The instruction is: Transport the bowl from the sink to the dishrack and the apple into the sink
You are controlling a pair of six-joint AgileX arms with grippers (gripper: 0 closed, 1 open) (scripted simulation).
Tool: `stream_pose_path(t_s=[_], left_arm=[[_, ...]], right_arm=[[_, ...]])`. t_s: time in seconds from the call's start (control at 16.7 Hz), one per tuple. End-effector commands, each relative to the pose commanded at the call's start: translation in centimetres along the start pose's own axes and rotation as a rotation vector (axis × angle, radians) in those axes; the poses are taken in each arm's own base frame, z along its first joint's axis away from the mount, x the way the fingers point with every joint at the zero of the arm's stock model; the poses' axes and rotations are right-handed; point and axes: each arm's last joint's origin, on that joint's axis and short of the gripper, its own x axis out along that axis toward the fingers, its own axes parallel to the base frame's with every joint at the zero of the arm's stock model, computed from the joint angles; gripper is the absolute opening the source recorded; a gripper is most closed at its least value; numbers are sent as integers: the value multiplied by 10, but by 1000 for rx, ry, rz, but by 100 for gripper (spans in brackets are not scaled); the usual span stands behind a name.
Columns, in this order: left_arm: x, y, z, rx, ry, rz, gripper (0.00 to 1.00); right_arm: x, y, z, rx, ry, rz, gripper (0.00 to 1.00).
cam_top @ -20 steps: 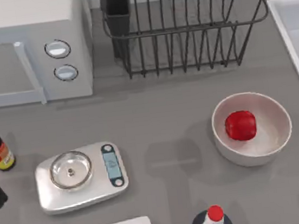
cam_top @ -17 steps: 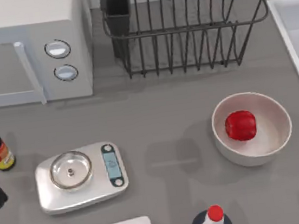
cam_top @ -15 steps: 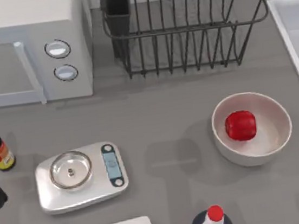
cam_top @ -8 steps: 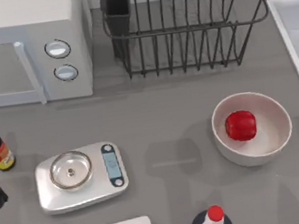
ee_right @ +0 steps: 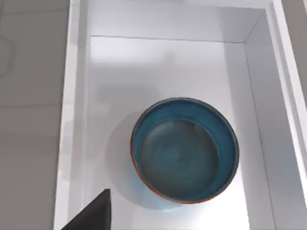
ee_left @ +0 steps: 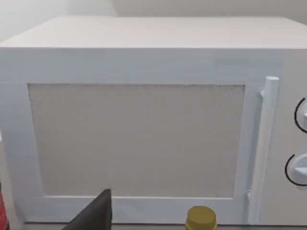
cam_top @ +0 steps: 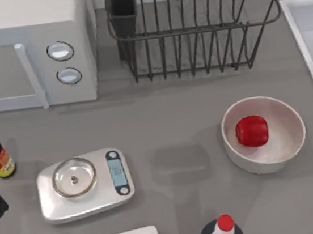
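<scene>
The teal bowl (ee_right: 185,151) sits in the sink (ee_right: 76,120); the apple (cam_top: 252,131) rests in the white bowl (cam_top: 290,155) near the tabletop's right edge; neither hand's grip state can be told.

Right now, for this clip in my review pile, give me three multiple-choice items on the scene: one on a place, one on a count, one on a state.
1. Where does the apple lie?
A. in the off-white bowl
B. on the kitchen scale
C. in the dishrack

2. How many round knobs show on the microwave in the top view?
A. one
B. two
C. four

3. In what state is the teal-blue bowl?
A. upside down on the table
B. upright in the sink, nothing in it
C. standing in the dishrack

Answers:
1. A, the red fruit sits inside the pale bowl at the table's right.
2. B, two knobs stand one above the other beside the door handle.
3. B, the right wrist view looks into its bare hollow, with the basin's white floor around it; the dishrack holds no dish.
</scene>
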Motion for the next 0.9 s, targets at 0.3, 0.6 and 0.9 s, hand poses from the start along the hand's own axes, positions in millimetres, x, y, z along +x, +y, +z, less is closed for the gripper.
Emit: stream_pose_path(t_s=[0.3, 0.6, 0.9], left_arm=[[0, 0, 0, 0, 0, 0, 100], [0, 0, 0, 0, 0, 0, 100], [0, 0, 0, 0, 0, 0, 100]], right_arm=[[104, -40, 48, -8, 302, 30, 100], [207, -77, 41, 3, 544, 84, 100], [267, -96, 14, 17, 682, 129, 100]])
